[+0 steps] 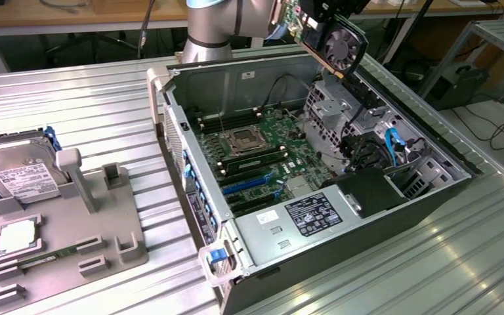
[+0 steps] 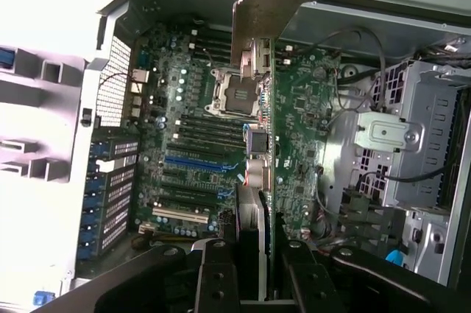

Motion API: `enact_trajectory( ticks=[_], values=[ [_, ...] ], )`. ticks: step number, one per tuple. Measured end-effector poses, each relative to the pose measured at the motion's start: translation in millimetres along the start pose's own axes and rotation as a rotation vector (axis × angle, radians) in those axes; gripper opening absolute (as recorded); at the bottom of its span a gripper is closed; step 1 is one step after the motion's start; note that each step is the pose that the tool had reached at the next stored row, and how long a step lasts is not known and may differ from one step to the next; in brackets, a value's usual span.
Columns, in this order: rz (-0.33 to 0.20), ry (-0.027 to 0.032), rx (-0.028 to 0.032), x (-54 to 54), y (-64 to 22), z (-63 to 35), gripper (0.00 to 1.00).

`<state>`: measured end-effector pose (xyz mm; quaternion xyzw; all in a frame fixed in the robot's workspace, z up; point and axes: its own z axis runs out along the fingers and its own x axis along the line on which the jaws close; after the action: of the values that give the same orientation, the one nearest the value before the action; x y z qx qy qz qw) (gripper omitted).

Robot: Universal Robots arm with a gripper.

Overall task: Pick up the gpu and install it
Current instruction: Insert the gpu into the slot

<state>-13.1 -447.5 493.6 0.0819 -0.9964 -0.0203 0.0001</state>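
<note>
The gpu (image 1: 340,46) is a dark card with a round fan and hangs tilted above the back rim of the open computer case (image 1: 234,79). My gripper (image 1: 319,20) is shut on it from above. In the wrist view the gpu (image 2: 266,143) runs edge-on, and its pale metal bracket (image 2: 268,4) is at the end farthest from my gripper (image 2: 254,258). The black fingers (image 2: 213,276) clamp the card from both sides. Far below lies the green motherboard (image 2: 184,121) with its blue slots (image 2: 195,162), also visible in the exterior view (image 1: 247,185).
Inside the case are a power supply (image 1: 314,216), a drive cage (image 1: 340,105) and loose cables (image 1: 392,147). At the exterior view's left, a grey fixture (image 1: 68,223) holds a silver hard drive (image 1: 20,174). The table (image 1: 86,105) is ridged metal.
</note>
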Motion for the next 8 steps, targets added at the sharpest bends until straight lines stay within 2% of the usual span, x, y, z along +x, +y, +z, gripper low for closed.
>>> enact_trajectory(
  ticks=[8],
  values=[
    [-0.028,0.0011,-0.0002,0.0,-0.3,0.2,0.28]
  ],
)
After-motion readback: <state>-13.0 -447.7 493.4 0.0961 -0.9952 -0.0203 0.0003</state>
